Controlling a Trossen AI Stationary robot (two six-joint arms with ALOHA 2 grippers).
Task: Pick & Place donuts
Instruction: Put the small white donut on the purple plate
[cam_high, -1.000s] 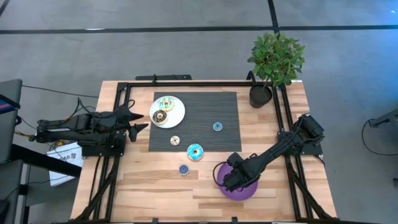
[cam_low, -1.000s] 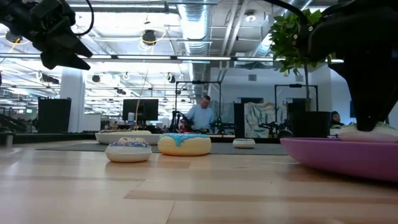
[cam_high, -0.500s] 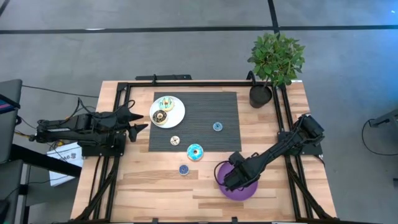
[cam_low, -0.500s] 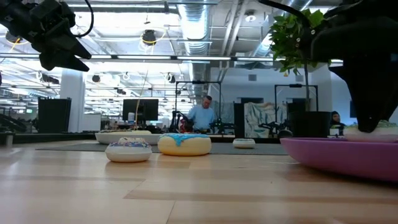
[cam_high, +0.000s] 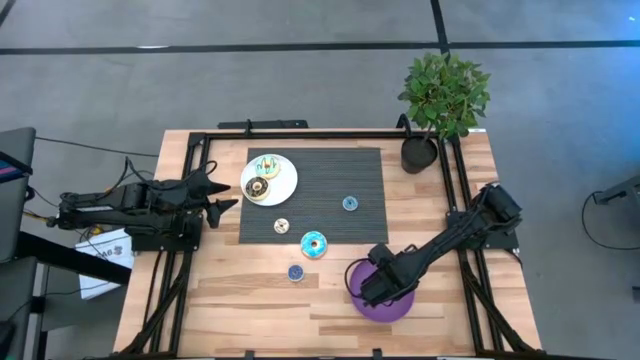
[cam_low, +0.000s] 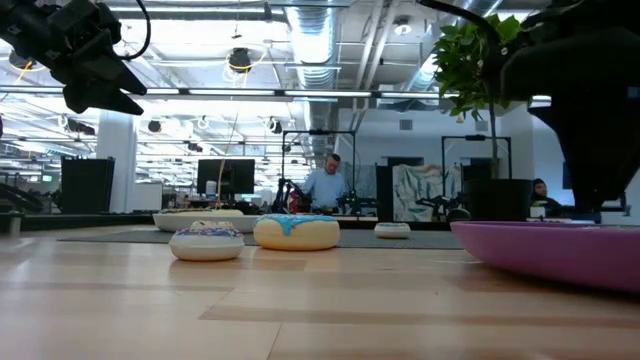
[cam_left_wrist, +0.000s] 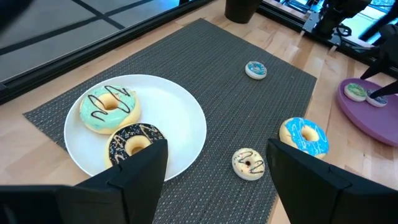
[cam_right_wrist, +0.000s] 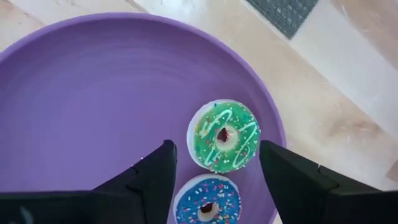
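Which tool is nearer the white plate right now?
Left. The left tool hovers just beside the white plate, at the mat's edge. The right tool is across the table, over the purple plate with two donuts on it.

We see the purple plate (cam_high: 392, 309) beneath the right claw (cam_high: 368, 292), the white plate (cam_high: 283, 185) and grey mat (cam_high: 340, 170) beside the left claw (cam_high: 230, 192), potted plant (cam_high: 440, 100) beyond.

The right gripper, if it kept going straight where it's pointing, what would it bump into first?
Probably the green donut lying on the purple plate. The right gripper points down at it with open fingers, and a blue donut lies beside it.
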